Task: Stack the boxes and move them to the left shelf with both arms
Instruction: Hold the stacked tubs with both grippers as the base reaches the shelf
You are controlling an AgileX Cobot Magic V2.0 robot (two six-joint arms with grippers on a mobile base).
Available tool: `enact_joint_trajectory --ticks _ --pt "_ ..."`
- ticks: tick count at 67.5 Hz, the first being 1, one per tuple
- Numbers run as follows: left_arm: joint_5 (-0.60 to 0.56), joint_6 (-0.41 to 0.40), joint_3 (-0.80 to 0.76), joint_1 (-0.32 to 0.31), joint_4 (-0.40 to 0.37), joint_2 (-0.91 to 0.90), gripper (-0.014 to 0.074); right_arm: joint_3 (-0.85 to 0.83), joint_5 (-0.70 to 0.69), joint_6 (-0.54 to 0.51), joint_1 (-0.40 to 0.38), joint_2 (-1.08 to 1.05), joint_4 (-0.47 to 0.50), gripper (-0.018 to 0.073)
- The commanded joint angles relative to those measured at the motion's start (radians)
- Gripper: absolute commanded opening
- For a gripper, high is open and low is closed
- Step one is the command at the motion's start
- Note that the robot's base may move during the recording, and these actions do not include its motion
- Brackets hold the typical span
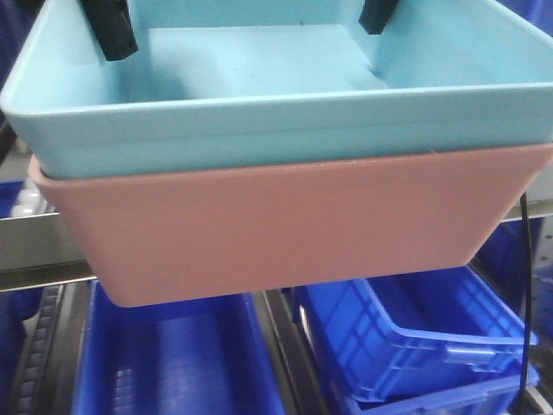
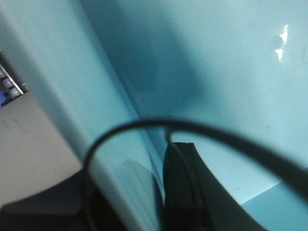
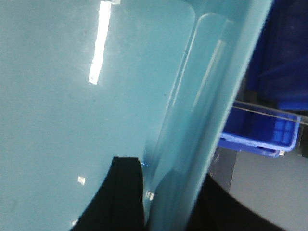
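The light blue box (image 1: 276, 112) sits nested inside the salmon pink box (image 1: 285, 229). The stack hangs in the air and fills the front view. My left gripper (image 1: 111, 30) is shut on the blue box's left wall. In the left wrist view the left gripper (image 2: 132, 166) has one black finger (image 2: 185, 187) inside the light blue box (image 2: 216, 72) and the other outside the wall. My right gripper (image 1: 378, 15) is shut on the right wall. In the right wrist view the right gripper (image 3: 175, 180) straddles the wall of the light blue box (image 3: 62, 120). The left shelf's silver rail (image 1: 34, 238) runs behind the stack.
Dark blue ribbed crates (image 1: 164, 363) (image 1: 415, 337) stand on the level below the stack, and another dark blue crate (image 3: 264, 134) shows past the right wall. A roller track (image 1: 39, 337) runs at lower left. A thin black cable (image 1: 523, 285) hangs at the right edge.
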Motion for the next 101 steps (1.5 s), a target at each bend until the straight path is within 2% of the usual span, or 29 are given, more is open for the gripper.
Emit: enact_joint_trajectory --ticks 1,101 --pt "-0.113 0.060 -0.053 -0.031 -0.256 -0.057 -0.0003 -0.036 -0.100 -0.029 0.033 -0.048 0.152 0.0057" --pt "-0.113 0.060 -0.053 -0.031 -0.256 -0.057 -0.0003 -0.036 -0.100 -0.029 0.033 -0.048 0.152 0.0057"
